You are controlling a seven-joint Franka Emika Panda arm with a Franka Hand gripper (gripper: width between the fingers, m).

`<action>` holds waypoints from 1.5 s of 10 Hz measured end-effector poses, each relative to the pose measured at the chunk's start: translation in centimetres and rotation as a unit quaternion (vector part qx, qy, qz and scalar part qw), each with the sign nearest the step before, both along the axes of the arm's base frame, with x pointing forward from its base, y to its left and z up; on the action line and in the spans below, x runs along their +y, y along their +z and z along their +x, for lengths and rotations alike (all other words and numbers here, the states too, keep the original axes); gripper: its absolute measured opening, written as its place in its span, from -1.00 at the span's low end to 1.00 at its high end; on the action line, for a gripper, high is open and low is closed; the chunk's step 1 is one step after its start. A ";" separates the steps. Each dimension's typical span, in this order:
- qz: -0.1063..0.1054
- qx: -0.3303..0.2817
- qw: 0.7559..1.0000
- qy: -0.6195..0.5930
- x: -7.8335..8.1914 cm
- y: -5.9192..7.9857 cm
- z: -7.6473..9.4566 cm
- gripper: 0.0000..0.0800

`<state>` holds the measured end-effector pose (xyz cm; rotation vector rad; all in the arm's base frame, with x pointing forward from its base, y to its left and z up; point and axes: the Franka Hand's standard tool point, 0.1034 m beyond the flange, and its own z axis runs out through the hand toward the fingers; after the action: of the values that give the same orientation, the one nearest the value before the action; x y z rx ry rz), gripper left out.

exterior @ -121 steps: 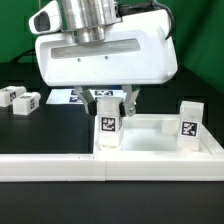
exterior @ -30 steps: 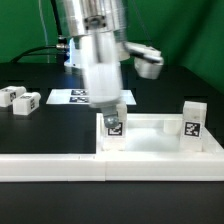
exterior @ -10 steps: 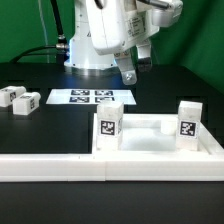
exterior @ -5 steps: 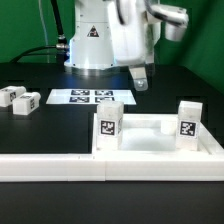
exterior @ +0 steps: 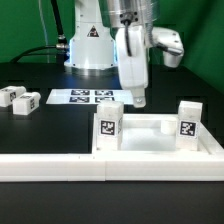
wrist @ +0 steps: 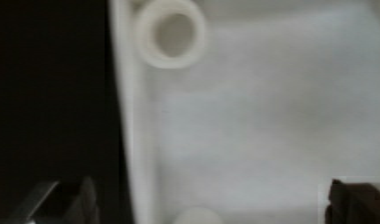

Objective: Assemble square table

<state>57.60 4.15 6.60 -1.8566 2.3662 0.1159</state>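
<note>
Exterior view: I see the square table top (exterior: 150, 141) low down, toward the exterior view's right. It is white with a raised rim.
First leg: a short, chunky white leg (exterior: 108, 129) stands up at the corner of the top on the exterior view's left. It shows a black-white tag.
Second leg: this one (exterior: 187, 122) stands up at the corner on the exterior view's right, also with a tag.
Socket: in the wrist view I see one round socket (wrist: 169, 35) in the white top.
Fingers: the fingers (exterior: 138, 97) hang over the top, between the two standing legs. In the wrist view they are spread as wide as they go and grip nothing.
Loose legs: two more loose legs (exterior: 20, 100) lie far off on the exterior view's left.
Fence: a long white fence (exterior: 50, 166) runs along the front, touching the top.
Marker board: the marker board (exterior: 90, 97) lies flat behind the top.
Surface: the surface (exterior: 50, 130) is black.
Room: green wall behind, and the arm's white base (exterior: 90, 45).
</note>
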 end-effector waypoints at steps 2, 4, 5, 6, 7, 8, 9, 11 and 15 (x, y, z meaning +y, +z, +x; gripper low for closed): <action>-0.017 -0.017 1.000 -0.005 0.1 -1.4 -1.0 0.62; -0.024 -0.002 1.000 0.003 0.2 -3.2 -1.8 0.62; -0.023 0.009 1.000 0.005 0.6 -3.9 -2.1 0.62; -0.023 0.017 1.000 0.008 0.7 -4.7 -2.3 0.62; -0.025 0.019 0.999 0.008 0.6 -5.1 -2.3 0.62; -0.021 0.030 0.999 0.010 0.8 -5.4 -2.6 0.62; -0.021 0.029 0.999 0.010 0.8 -5.4 -2.6 0.62; -0.022 0.030 0.999 0.011 0.7 -5.4 -2.6 0.59; -0.016 0.049 0.999 0.015 1.0 -5.9 -3.7 -0.76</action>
<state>53.91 5.15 0.65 -1.9448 2.4177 0.1786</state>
